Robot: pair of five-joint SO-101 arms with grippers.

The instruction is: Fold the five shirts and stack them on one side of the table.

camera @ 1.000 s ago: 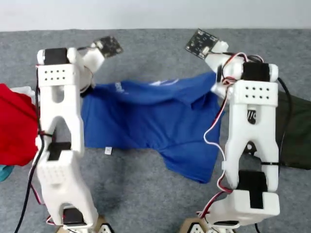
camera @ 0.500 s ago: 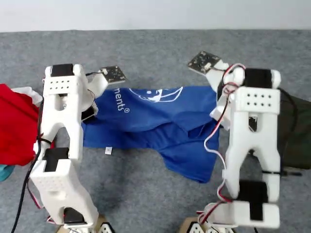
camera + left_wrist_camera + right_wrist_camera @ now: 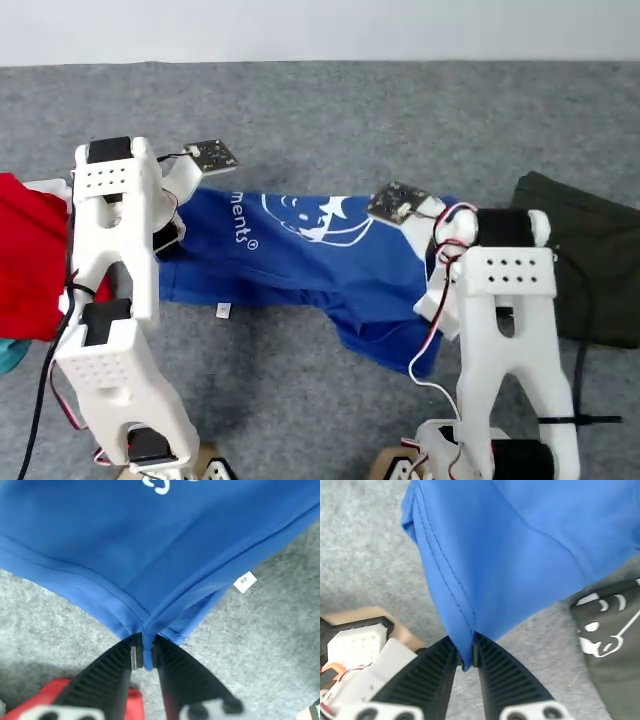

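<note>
Two pinches on the blue shirt [image 3: 300, 265]: my left gripper [image 3: 143, 652] nips its left hem, my right gripper [image 3: 466, 652] its right hem, long axis spanning between them across the table [image 3: 300, 110] (red shirt [image 3: 30, 260] left, dark shirt [image 3: 590, 260] right).

High view looks down; wrist views close; shared: blue shirt [image 3: 300, 270].

Grey felt tbl [image 3: 330, 110], white wall [image 3: 320, 30] behind.

Bright, even overhead light, soft faint shadows on the table [image 3: 300, 400] beside the blue shirt [image 3: 300, 262]
</note>
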